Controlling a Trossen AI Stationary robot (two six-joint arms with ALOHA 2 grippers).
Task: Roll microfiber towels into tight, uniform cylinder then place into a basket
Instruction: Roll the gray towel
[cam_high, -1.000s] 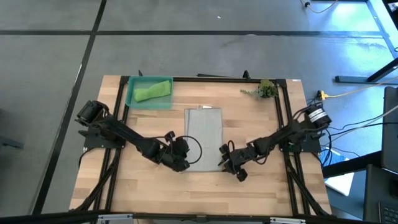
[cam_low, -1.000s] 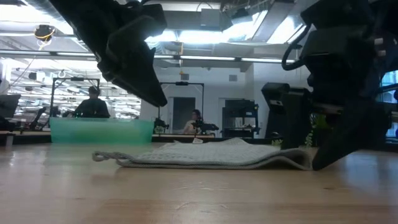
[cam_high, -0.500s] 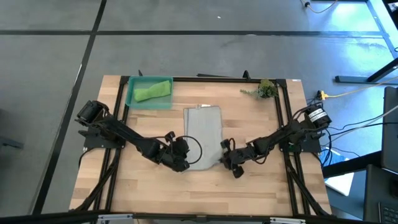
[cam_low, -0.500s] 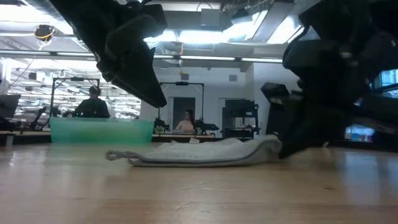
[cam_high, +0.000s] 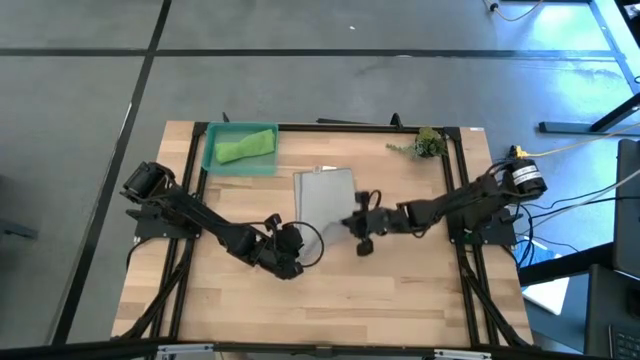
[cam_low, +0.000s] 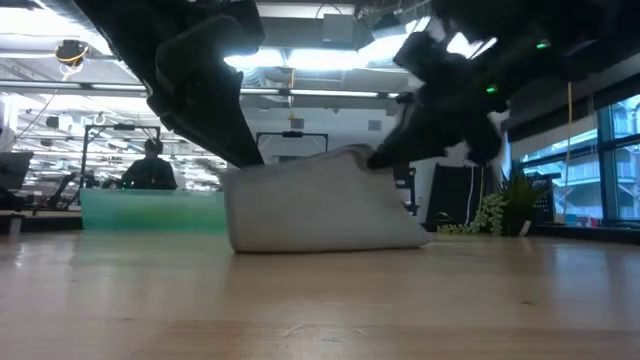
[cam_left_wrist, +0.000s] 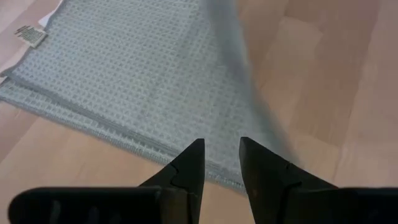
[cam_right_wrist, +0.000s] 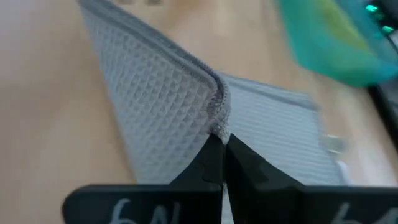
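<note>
At the far left of the table (cam_high: 420, 290) sits the teal basket (cam_high: 240, 164), with the lime green towel (cam_high: 246, 147) lying bunched inside it. Nearer, the left arm reaches in from the left edge, and its left gripper (cam_left_wrist: 221, 163) hovers just over the near left corner of the grey towel (cam_high: 323, 196), fingers (cam_left_wrist: 189, 165) slightly parted with a narrow gap and nothing between them. A small white care tag (cam_left_wrist: 30, 35) is sewn at the towel's far edge; its print is too small to read. The grey towel lies in the middle of the table, its far part flat on the wood and its near right corner lifted off the surface, so the cloth rises like a tent in the low view. The right gripper (cam_right_wrist: 219, 155) is clamped tight on that raised corner, pinching the hemmed edge between its fingertips above the table. White lettering on the right gripper's body is partly cut off and cannot be read. At the far right corner lies a small leafy sprig (cam_high: 424, 143), well apart from the towel. A yellow cable (cam_high: 570, 148) runs off beyond the right edge.
</note>
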